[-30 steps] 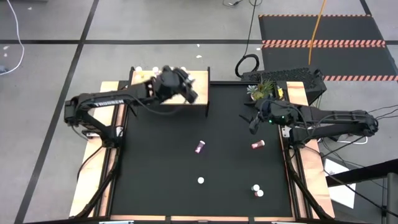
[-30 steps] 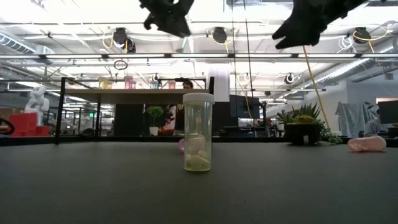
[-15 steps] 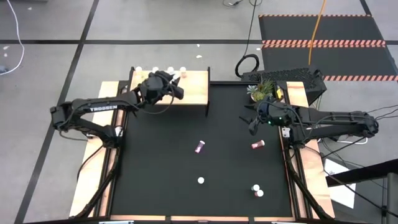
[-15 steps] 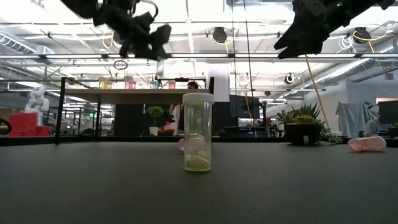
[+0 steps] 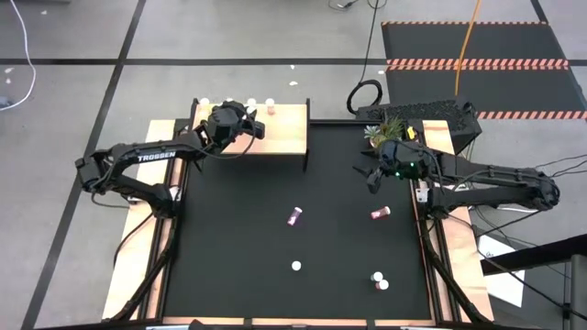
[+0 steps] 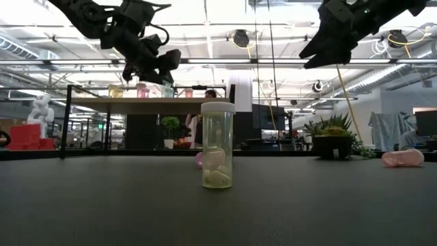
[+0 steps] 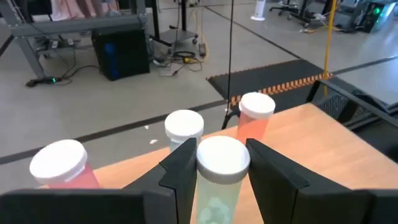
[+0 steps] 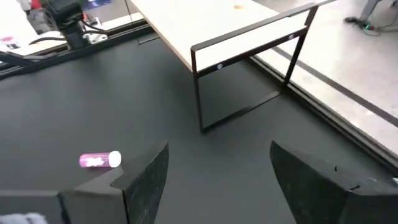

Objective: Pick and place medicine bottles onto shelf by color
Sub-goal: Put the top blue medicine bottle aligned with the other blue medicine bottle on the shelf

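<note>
- Left tool [image 7: 219, 163] over the middle of the shelf [image 5: 284, 133], at the far left of the bench [image 5: 238, 266], clenched on a pale bottle [image 7: 217, 180] with a white cap, held upright between the two fingers [image 7: 180, 168].
- Just beyond it, three bottles standing along the far edge: a pink bottle [image 7: 62, 165], a white-capped bottle [image 7: 184, 125] and an orange-pink bottle [image 7: 255, 115].
- For this step, probably best to lower straight down onto the shelf in front of the row, keeping the bottle vertical and apart from the neighbours, then release only once the base rests on the wood.
- Risk: a tilted release, or fingers brushing a neighbour's cap, could tip the row.
- Right tool [image 8: 217, 180] hanging above the right side of the bench, fingers spread wide, holding nothing.
- Still on the bench: a magenta bottle [image 5: 293, 216] lying near the middle, a pink one [image 5: 381, 214] to the right, and other bottles upright nearer.
</note>
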You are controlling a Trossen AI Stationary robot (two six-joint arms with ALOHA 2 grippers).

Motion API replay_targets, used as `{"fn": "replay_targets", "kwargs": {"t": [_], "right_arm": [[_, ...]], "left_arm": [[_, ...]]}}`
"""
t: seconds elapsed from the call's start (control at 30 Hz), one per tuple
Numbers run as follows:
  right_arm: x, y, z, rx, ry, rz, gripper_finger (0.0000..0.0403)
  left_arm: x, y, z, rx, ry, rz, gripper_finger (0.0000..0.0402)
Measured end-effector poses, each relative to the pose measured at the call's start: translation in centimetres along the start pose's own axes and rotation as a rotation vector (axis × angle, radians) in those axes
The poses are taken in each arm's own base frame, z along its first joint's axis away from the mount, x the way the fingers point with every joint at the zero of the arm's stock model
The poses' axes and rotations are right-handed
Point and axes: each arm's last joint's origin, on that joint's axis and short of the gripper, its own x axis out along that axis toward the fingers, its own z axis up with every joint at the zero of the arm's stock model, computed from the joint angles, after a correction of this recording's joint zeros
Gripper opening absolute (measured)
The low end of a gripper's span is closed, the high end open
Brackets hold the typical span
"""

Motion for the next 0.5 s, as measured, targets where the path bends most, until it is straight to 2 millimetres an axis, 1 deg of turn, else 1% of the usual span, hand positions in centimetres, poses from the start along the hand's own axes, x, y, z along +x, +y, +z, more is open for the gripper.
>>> {"fn": "replay_targets", "kwargs": {"t": [0.3,0.5], "right_arm": [[0.1,-0.47,0.1,0.034,0.008,0.018,0.0275],[0.11,-0.55,0.1,0.039,0.008,0.015,0.0275]], "left_arm": [[0.92,-0.3,-0.95,0.016,0.033,0.005,0.0136],[0.96,-0.35,-0.99,0.014,0.036,0.002,0.0136]]}}
